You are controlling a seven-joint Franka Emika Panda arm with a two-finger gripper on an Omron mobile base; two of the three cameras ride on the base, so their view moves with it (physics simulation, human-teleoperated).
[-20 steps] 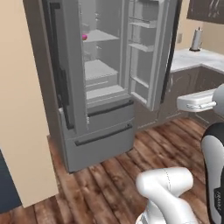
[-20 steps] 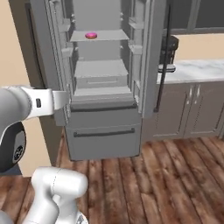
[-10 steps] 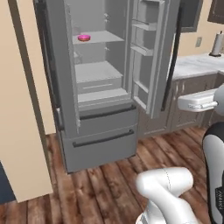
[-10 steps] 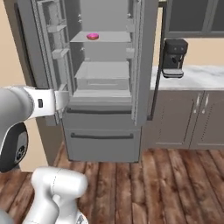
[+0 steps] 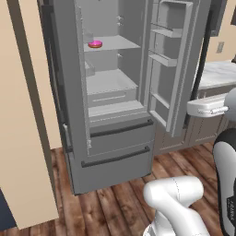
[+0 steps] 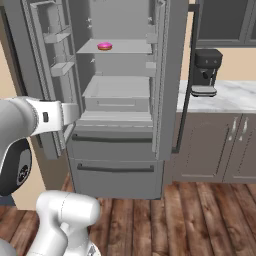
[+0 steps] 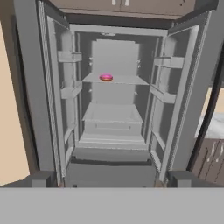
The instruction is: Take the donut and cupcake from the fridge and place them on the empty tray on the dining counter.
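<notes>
My pincer [image 7: 112, 183] is spread wide, nothing between the tips, held out in front of the fridge [image 7: 113, 166] and well apart from it. In the hand view the two dark tips sit at the bottom corners of the open fridge, one left, one right.

Both fridge doors stand open, with door bins on each inner side (all look bare from here). Two bottom drawers [image 6: 116, 175] are shut, each with a dark bar handle.

The donut [image 7: 106, 77], pink iced, lies flat on the upper shelf, roughly mid-shelf and toward the front edge. From the left base view the donut [image 5: 95, 44] reads at the left end of that shelf; from the right base view the donut [image 6: 105, 46] sits slightly left of centre. It is alone on the shelf, touching nothing but the shelf. The lower shelf and the crisper box under it look plain grey.

I cannot make out the cupcake anywhere inside.

To the right of the fridge is a marble-topped counter [image 6: 230, 95] over grey cabinets, with a black coffee machine [image 6: 206, 72] standing on it just beside the open right door. Wood plank floor [image 6: 200, 215] runs in front. A beige wall panel [image 5: 23, 138] is left of the fridge.
</notes>
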